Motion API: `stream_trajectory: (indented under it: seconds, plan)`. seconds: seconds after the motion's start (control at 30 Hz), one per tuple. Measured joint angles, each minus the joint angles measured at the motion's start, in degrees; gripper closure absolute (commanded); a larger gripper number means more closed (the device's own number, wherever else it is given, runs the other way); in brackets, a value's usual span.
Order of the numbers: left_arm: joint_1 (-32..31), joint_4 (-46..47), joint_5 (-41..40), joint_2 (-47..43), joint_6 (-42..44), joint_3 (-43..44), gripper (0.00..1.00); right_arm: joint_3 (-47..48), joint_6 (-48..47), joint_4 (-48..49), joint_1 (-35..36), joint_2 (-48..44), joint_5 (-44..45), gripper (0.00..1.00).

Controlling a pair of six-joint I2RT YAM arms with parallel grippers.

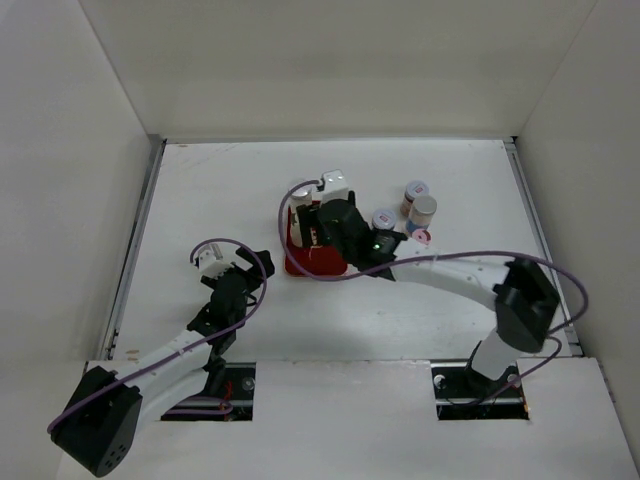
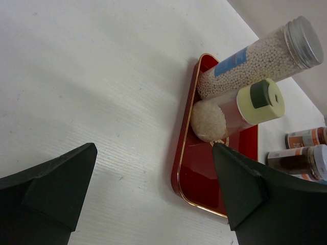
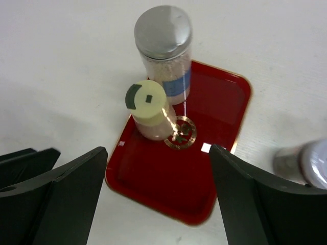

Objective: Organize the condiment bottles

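Note:
A flat red tray (image 3: 219,102) holds two upright condiment bottles: a tall one with a silver cap (image 3: 164,51) and a shorter one with a yellow-green cap (image 3: 149,109). My right gripper (image 3: 158,149) is open and empty, hovering above the tray's far half. My left gripper (image 2: 153,148) is open and empty over bare table, left of the tray's corner (image 2: 214,173); both tray bottles show there (image 2: 255,56) (image 2: 240,109). Several more bottles (image 1: 415,192) (image 1: 423,210) (image 1: 384,218) stand on the table right of the tray, plus a pink cap (image 1: 421,237).
White walls enclose the table on three sides. The right arm (image 1: 450,272) stretches across the table's right half. The left arm (image 1: 225,300) reaches in from the near left. Two bottles (image 2: 306,137) (image 2: 301,161) show at the left wrist view's right edge.

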Motion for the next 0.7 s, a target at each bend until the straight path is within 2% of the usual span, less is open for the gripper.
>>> stream_trajectory:
  seconds: [0.17, 0.37, 0.57, 0.7]
  plan:
    - [-0.02, 0.11, 0.02, 0.28, 0.00, 0.00, 0.00, -13.51, 2.64, 0.68, -2.01, -17.70, 3.87, 0.12]
    - [-0.22, 0.11, 0.04, 0.76, -0.02, 0.00, 0.00, -26.10, 7.10, -3.76, -13.86, -31.19, 9.18, 0.03]
    - [-0.20, 0.15, 0.11, 2.08, -0.02, 0.00, 0.00, -30.21, 8.57, -7.82, -21.05, -30.91, 8.39, 0.03]
    - [-0.20, 0.24, 0.22, 2.80, -0.02, 0.00, 0.00, -30.91, 8.61, -7.37, -24.06, -28.11, 5.95, 0.08]
